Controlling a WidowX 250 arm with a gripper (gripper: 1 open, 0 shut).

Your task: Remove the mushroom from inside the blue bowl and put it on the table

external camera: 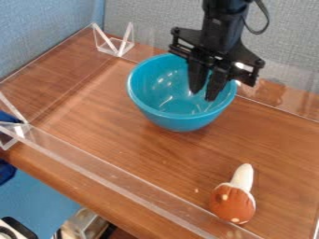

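The blue bowl (159,93) stands on the table (112,131) toward the back, and nothing shows inside it. My gripper (211,91) points straight down over the bowl's right half, its dark fingertips dipping below the rim. The fingers stand a narrow gap apart with nothing between them. The mushroom (234,198) lies on its side on the tabletop at the front right, orange-brown cap toward the front wall, cream stem pointing back. It is far from the gripper and untouched.
Low clear acrylic walls (112,173) edge the table on all sides. Clear triangular braces (115,42) stand at the back left corner. A blue object (10,121) shows at the left edge, outside the wall.
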